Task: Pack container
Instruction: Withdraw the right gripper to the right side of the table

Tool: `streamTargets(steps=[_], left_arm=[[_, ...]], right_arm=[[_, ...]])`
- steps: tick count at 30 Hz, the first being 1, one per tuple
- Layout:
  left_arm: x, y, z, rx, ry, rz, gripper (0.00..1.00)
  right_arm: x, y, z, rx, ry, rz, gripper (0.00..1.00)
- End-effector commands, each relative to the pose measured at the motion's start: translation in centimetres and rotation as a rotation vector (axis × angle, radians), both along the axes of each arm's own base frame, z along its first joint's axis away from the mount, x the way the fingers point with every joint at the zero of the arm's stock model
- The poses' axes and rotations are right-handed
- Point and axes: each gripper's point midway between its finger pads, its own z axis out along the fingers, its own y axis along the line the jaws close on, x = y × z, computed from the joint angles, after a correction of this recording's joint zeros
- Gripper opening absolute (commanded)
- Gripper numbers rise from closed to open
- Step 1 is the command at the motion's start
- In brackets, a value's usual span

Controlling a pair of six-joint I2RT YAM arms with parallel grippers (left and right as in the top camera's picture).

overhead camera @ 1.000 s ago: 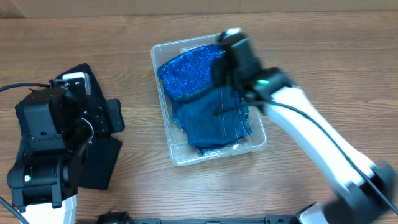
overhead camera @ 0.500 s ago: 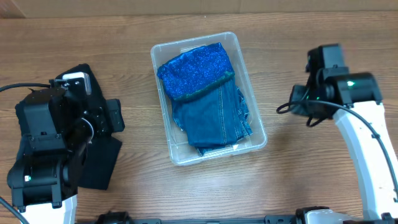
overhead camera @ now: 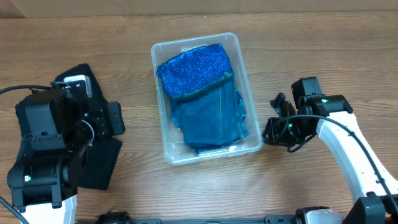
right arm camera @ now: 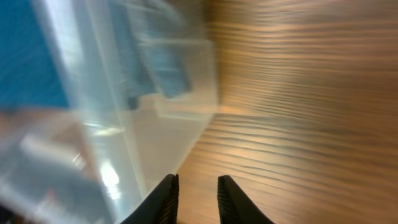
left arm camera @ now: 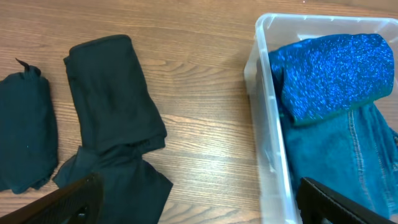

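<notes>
Overhead view: the container (overhead camera: 160,118) lies mid-table, holding folded denim (overhead camera: 211,118) with a sparkly blue cloth (overhead camera: 196,71) at its far end.
The right gripper (overhead camera: 268,132) sits just beside the container's near right corner, fingers drawn close with a slim gap, gripping nothing. The left gripper (left arm camera: 199,205) hangs with fingers spread wide above black garments (left arm camera: 112,99) left of the container.

The black left arm (overhead camera: 43,143) holds its black left gripper (left arm camera: 199,202) with fingers (left arm camera: 68,199) spread wide and empty. The white right arm (overhead camera: 348,149) reaches leftward; its black right gripper (right arm camera: 196,199) has fingers (right arm camera: 166,199) nearly together, a slim gap between them.
</notes>
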Motion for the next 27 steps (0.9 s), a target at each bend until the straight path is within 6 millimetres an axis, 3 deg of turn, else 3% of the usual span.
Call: streamTargets(steps=[1,9,12,14,18,20,22,23,27], left_arm=[[-0.1,0.1,0.8,0.02,-0.02,-0.004,1.0],[-0.2,0.1,0.7,0.019,-0.013,-0.004,1.0],[-0.2,0.1,0.7,0.019,-0.013,-0.004,1.0],[-0.2,0.2,0.7,0.025,-0.013,0.001,1.0],[-0.6,1.0,1.3,0.06,-0.031,0.037,1.0],[-1.0,2.1,2.4,0.104,-0.064,0.085,1.0],[-1.2,3.1,3.5,0.141,-0.089,0.138,1.0],[-1.4,3.8,4.0,0.158,-0.102,0.18,1.0],[-1.8,4.2,4.0,0.119,-0.094,0.247,1.0]], right_arm=[[-0.4,3.6,2.5,0.249,-0.067,0.136,0.26],[-0.3,3.8,2.7,0.262,-0.074,0.136,0.26],[0.2,2.9,1.9,0.192,-0.081,0.12,0.36],[1.1,1.1,0.8,0.071,-0.073,0.039,0.39],[3.5,-5.7,-0.3,-0.286,-0.061,-0.265,0.44],[4.3,-8.5,1.1,-0.373,-0.075,-0.367,0.56],[4.9,-9.7,2.2,-0.383,-0.088,-0.402,0.82],[5.2,-10.3,2.9,-0.381,-0.097,-0.423,0.9],[5.5,-11.2,3.6,-0.36,-0.097,-0.464,1.0]])
